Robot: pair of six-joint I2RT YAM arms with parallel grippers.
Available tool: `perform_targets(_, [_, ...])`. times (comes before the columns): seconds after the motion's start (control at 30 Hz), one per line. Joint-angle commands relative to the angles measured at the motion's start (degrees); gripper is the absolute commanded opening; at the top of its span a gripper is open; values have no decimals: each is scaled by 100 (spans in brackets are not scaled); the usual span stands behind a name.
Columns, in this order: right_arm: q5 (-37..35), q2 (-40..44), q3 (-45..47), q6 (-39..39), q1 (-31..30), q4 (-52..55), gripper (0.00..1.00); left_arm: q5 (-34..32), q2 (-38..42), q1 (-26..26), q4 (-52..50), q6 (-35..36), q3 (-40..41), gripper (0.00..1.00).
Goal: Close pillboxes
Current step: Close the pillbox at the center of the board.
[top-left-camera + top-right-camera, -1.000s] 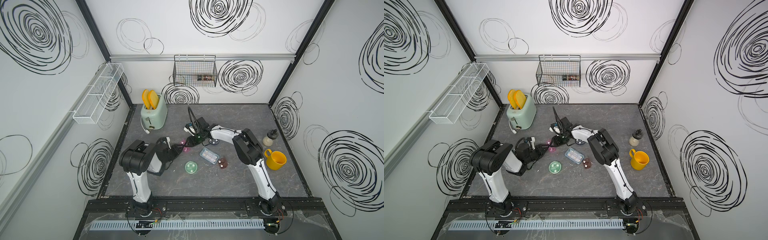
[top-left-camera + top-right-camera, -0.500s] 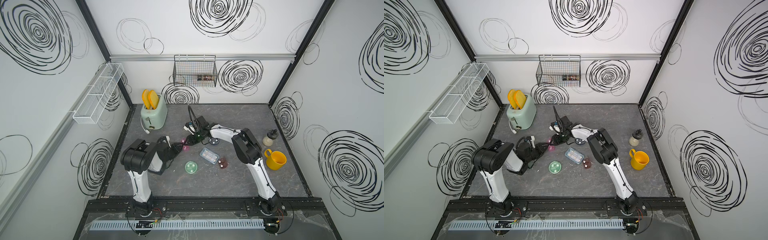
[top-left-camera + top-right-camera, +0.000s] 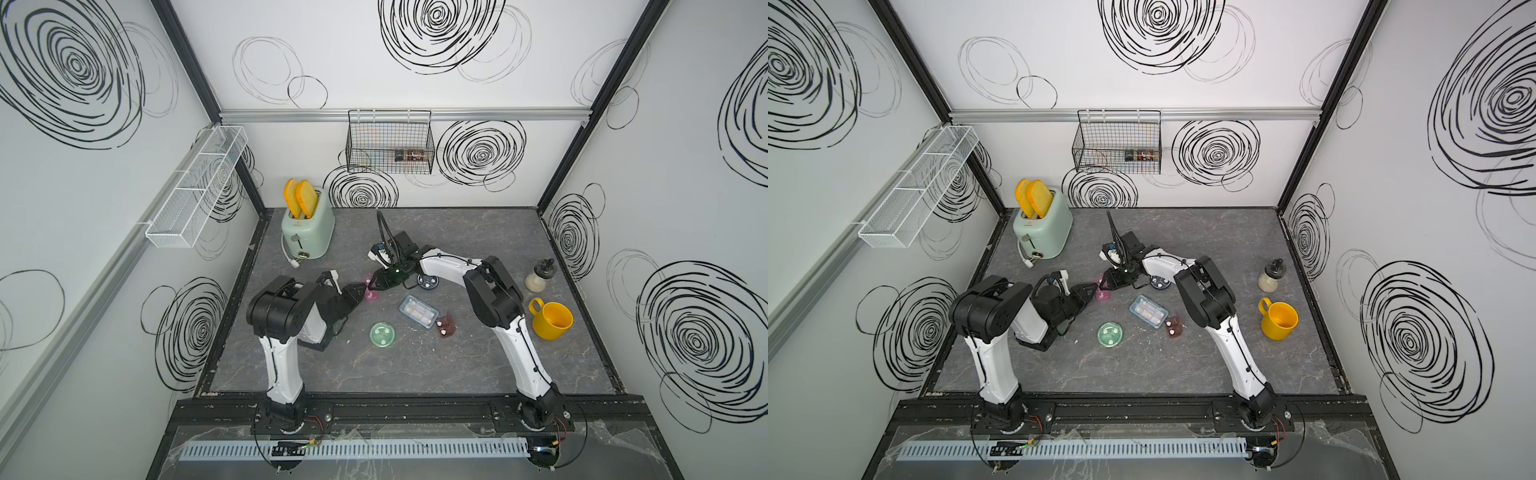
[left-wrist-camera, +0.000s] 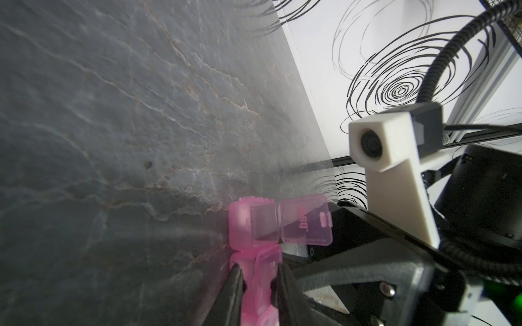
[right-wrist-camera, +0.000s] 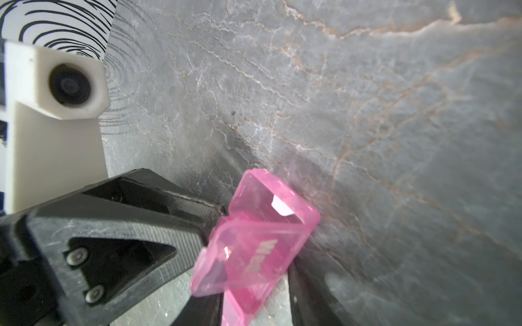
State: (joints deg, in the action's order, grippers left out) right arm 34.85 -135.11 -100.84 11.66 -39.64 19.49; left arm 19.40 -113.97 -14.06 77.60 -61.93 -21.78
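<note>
The left hand [image 4: 258,271] is clenched on the narrow body of the pink pillbox [image 4: 243,223], one finger on each side, down at the grey bench [image 3: 457,365]. One lid [image 4: 305,223] of the box stands flipped open towards the right hand [image 3: 375,286]. Since a second ago, the right hand has slid closer to the left one, and the two now meet at the box, which has barely shifted. Its fingers flank the box in the right wrist view; whether they pinch it cannot be told. The green round pillbox [image 3: 382,334], blue-grey pillbox [image 3: 418,311], small brown pillbox [image 3: 445,326] and dark round pillbox [image 3: 428,281] lie where they were.
</note>
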Motion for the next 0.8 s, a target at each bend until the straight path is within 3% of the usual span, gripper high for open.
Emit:
perform_targets(0.0, [-282,-388,110,149,-136,216,38,-32,-491,-224,-773,160,77,27])
perform_targets(0.77, [-309,-420,275,530,-245,87,29,-235,-993,-800,-436,-83,355,23])
